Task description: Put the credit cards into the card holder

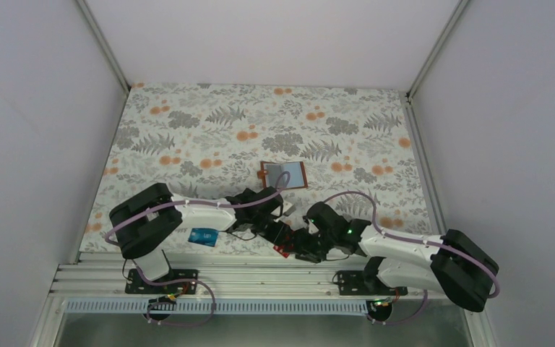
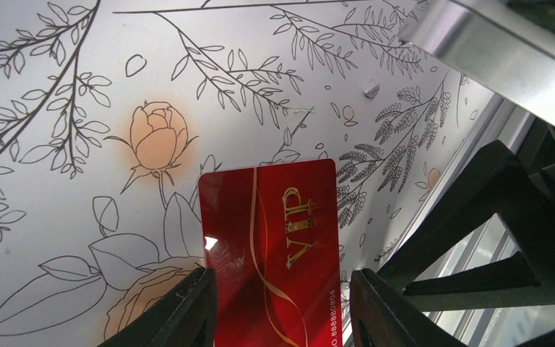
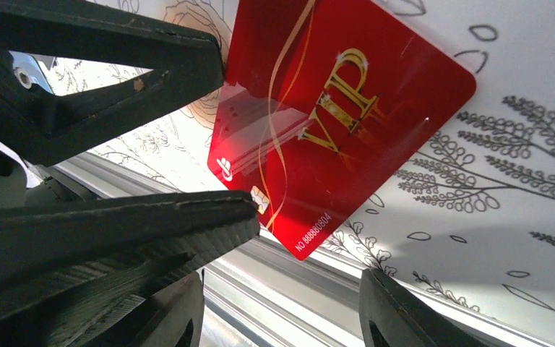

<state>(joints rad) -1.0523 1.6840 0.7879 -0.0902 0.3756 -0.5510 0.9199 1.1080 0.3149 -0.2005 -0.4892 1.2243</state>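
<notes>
Credit cards, two counted: one red card [image 2: 274,246] with gold VIP lettering, one blue card [image 1: 204,236]. The red one sits arm-side of the single open card holder [image 1: 283,174], clamped edgewise in the left pincer [image 2: 282,280]. The right pincer [image 3: 282,298] stands parted, empty, beside it. The blue card lies on the surface [image 1: 188,130], arm-side and left of the holder.

Low in the centre of the frame, the left gripper [image 1: 280,238] and right gripper [image 1: 298,247] meet at a red card [image 1: 285,251] by the floral tablecloth's [image 1: 188,123] bottom edge. A blue card [image 1: 204,236] lies left of them. The open card holder [image 1: 283,174] sits mid-frame.
</notes>
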